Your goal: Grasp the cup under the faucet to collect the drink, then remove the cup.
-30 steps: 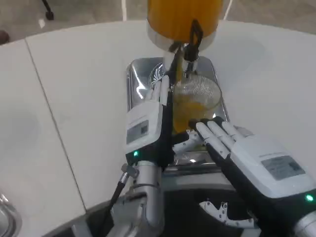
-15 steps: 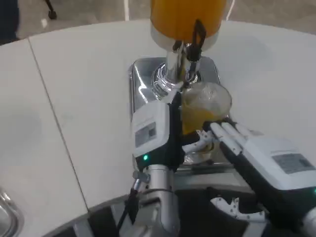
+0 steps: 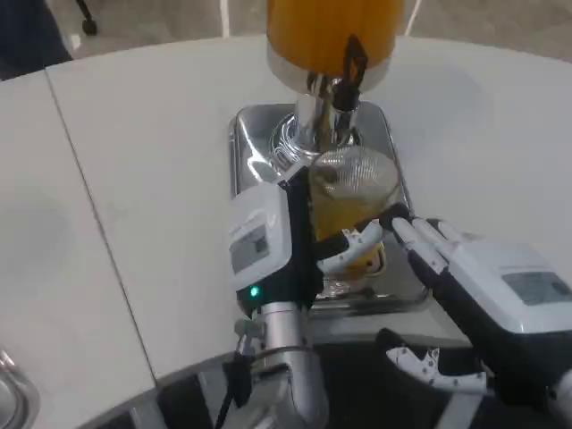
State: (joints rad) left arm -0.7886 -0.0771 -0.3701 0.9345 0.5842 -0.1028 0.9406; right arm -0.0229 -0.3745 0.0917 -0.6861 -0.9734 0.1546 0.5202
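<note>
Drawn back from the black-handled faucet [image 3: 347,79], the juice-filled clear plastic cup [image 3: 350,207] stands upright, gripped by left hand [image 3: 273,239], with open-fingered right hand [image 3: 487,286] just beside it.

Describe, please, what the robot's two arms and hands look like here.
Left hand: white back with a grey label, black edge, green light near the wrist, silver forearm, black cable. Right hand: white back with a grey label, white and black fingers.

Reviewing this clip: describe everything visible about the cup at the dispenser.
The cup is clear, ribbed plastic by its look, upright and partly filled with orange drink. It stands over the shiny metal drip tray, just in front of the faucet of the orange-filled dispenser. The left robot hand holds it, white fingers wrapping its front. The right robot hand lies beside it; contact is unclear.
</note>
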